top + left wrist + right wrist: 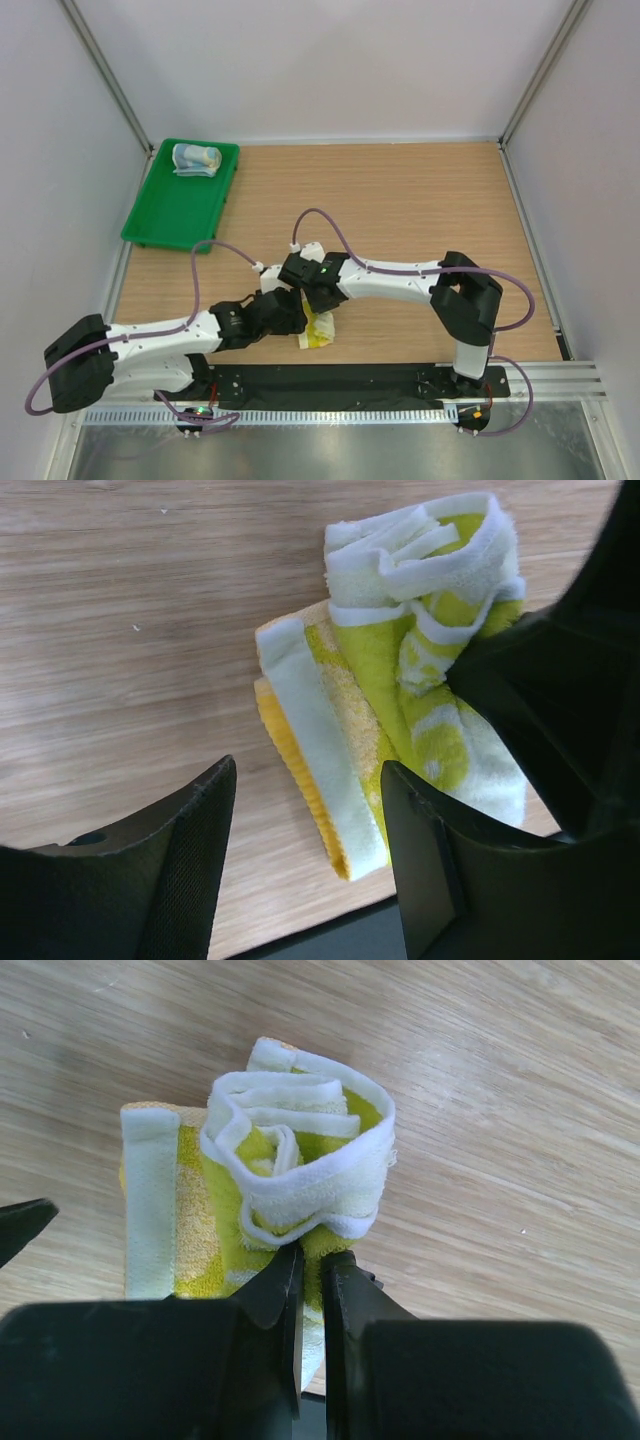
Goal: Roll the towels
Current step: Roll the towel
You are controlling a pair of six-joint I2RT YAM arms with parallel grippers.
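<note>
The yellow-green towel [319, 331] lies near the table's front edge, partly rolled: a loose coil [300, 1155] at one end and a flat folded tail [320, 750] at the other. My right gripper [311, 1260] is shut on the edge of the coil, pinching the cloth between its fingers. My left gripper [308, 815] stands open over the flat tail, one finger [195, 850] on the bare wood side and the other over the cloth. The light blue towel [196, 160] sits rolled up in the green tray [170, 215].
Both grippers [295, 313] [318, 298] crowd together over the yellow-green towel. The black mounting plate [340, 380] runs along the front edge just in front of it. The tray is at the far left corner. White walls enclose the wooden table [420, 200].
</note>
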